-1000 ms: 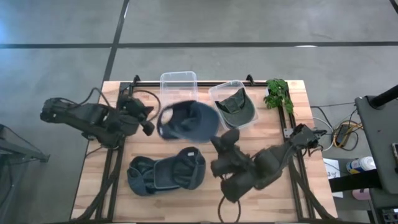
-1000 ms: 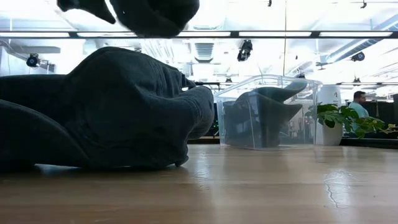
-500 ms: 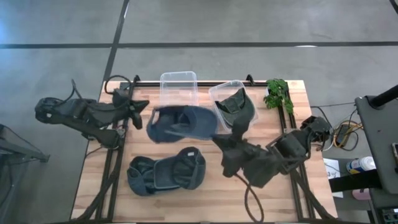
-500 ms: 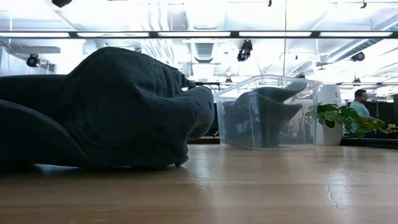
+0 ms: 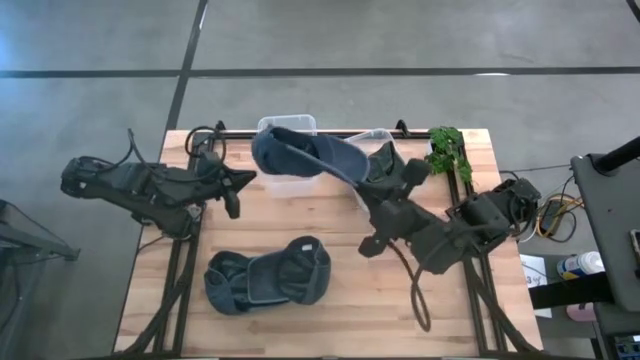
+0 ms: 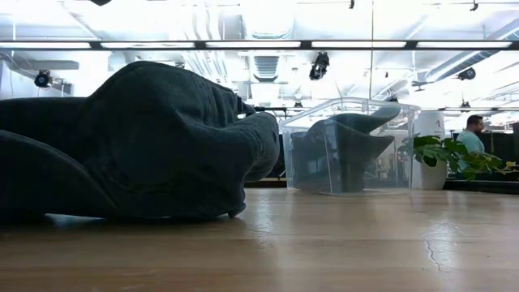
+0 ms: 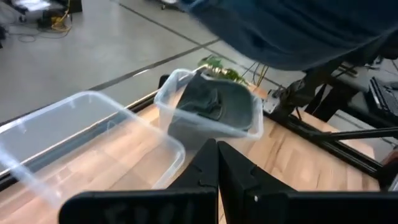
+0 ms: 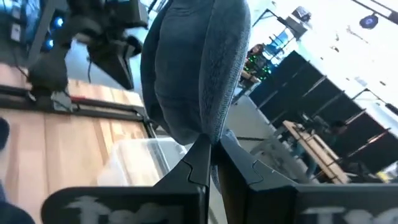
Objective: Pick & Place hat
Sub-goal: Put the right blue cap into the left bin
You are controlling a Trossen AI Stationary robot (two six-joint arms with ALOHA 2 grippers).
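A blue cap [image 5: 305, 155] hangs in the air over the empty clear bin [image 5: 287, 135] near the table's far edge, held by my right gripper [image 5: 362, 183], which is shut on it. In the right wrist view the cap [image 8: 193, 68] fills the space beyond the fingers. My left gripper [image 5: 236, 186] is shut and holds nothing, left of the bin; its wrist view shows the cap [image 7: 292, 31] overhead. A second clear bin [image 5: 375, 160] holds a dark green cap [image 7: 211, 106]. Another dark cap [image 5: 268, 277] lies on the table's near half, crown opening up. My right gripper pinches the blue cap's edge [image 8: 210, 134] at its right end between the two fingers. The fingers reach in from the table's right, slanting upward. The cap is lifted clear and stretches away from the fingers toward the table's left, above the empty bin.
A small green plant [image 5: 447, 150] stands at the far right corner, beside the bin with the green cap. The low view is filled on its left by the dark cap [image 6: 138, 146] on the table. A person [image 6: 474, 126] shows in the room behind. Bare wood lies mid-table.
The blue cap, which hung between both grippers over mid-table, has been lifted and carried toward the far edge, and now hangs over the empty bin. My right gripper went up and toward the far edge with it. My left gripper rose a little, off the cap.
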